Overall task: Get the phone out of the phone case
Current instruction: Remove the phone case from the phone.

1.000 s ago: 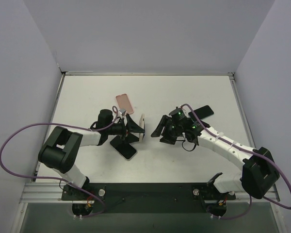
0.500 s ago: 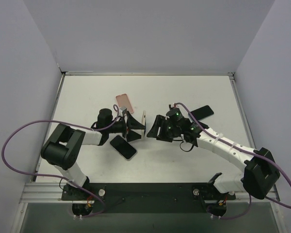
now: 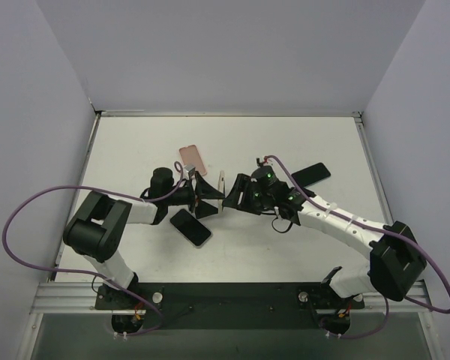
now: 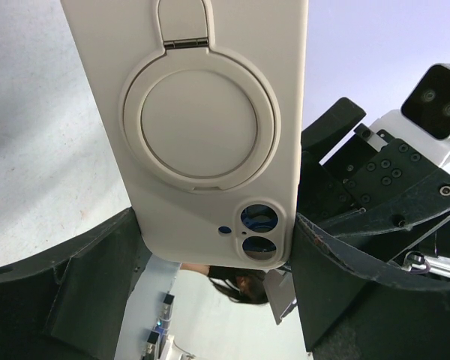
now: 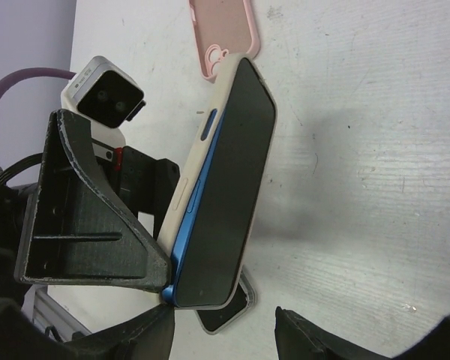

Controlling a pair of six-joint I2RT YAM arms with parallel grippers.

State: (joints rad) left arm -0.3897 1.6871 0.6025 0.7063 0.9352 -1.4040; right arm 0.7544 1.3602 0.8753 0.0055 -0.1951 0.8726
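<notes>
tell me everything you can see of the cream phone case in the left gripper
The cream phone case looks like matte soft plastic, with a round ring stand folded flat on its back and a camera cutout showing two lenses. It is held on edge by the left gripper, its fingers pressing both long sides. A blue phone with a dark screen sits inside.

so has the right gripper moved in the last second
Yes: the right gripper has shifted left, away from the black phone at far right, up to the cased phone the left gripper holds.
</notes>
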